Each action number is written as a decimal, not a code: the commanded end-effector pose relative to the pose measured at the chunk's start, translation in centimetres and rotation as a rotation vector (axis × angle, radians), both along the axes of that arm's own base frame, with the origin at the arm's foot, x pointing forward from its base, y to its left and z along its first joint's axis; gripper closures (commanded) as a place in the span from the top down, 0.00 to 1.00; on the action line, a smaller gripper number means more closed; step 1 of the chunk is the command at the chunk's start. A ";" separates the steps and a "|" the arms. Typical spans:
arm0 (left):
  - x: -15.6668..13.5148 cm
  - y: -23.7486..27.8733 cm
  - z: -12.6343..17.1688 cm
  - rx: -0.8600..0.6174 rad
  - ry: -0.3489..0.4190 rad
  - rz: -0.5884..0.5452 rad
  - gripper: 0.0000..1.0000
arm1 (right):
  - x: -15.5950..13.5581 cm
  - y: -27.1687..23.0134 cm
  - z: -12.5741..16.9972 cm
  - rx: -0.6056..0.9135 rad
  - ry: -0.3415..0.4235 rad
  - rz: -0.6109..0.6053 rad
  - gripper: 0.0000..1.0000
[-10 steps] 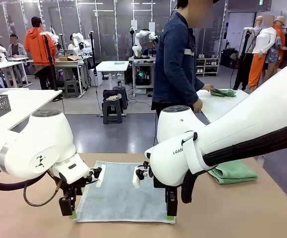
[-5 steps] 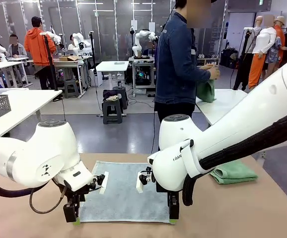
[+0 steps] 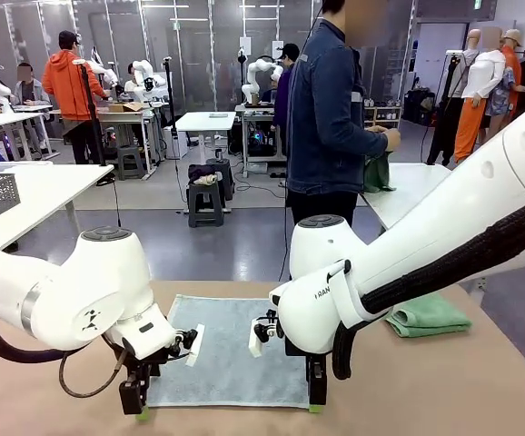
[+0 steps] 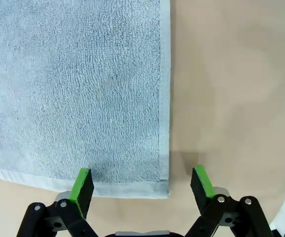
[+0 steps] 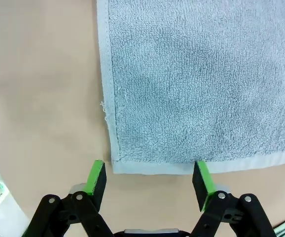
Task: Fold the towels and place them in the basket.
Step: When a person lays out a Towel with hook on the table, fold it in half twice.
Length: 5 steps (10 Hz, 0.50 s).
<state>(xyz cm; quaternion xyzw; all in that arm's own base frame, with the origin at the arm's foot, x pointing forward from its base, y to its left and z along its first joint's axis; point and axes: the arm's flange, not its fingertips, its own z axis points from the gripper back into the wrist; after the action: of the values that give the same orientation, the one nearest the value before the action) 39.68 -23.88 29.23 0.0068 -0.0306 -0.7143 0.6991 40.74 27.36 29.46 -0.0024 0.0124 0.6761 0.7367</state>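
My left hand [image 4: 142, 185] stood wide open, fingers pointing down at the near left corner of the pale grey-blue towel [image 3: 231, 350]. The towel lay flat and unfolded on the worktop [image 3: 480, 391] between my two arms. Its corner sat in the gap between the green pads — one pad over the hem, the other over bare worktop. My right hand [image 5: 148, 180] was just as wide at the near right corner, straddling it the same way. Whether either hand's tips touched the cloth, I could not tell. A mint green towel [image 3: 426, 316] lay folded on the worktop off to my right, apart from the grey-blue one. Beyond the far edge a person [image 3: 326, 118] stood turned towards another table, holding a dark green cloth [image 3: 377, 173].
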 end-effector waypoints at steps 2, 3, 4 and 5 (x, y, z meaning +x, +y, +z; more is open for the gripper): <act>0.7 -0.2 -0.4 0.013 -0.018 -0.021 1.00 | 0.5 0.5 -0.7 0.004 0.001 0.000 0.88; 0.6 -0.3 -0.4 0.014 -0.018 -0.024 1.00 | 0.4 0.7 -0.8 0.003 0.009 -0.004 0.88; 0.7 -0.2 -0.4 0.015 -0.019 -0.030 1.00 | 0.5 0.8 -0.8 -0.002 0.012 -0.004 0.88; 0.8 -0.2 -0.3 0.028 -0.031 -0.039 0.92 | 0.7 0.8 -0.8 -0.003 0.021 -0.003 0.70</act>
<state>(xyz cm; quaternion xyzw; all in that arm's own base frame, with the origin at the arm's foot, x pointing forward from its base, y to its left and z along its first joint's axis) 39.82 -23.98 29.08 0.0102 -0.0284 -0.7191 0.6942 40.93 27.81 28.74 0.0024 0.0172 0.6778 0.7351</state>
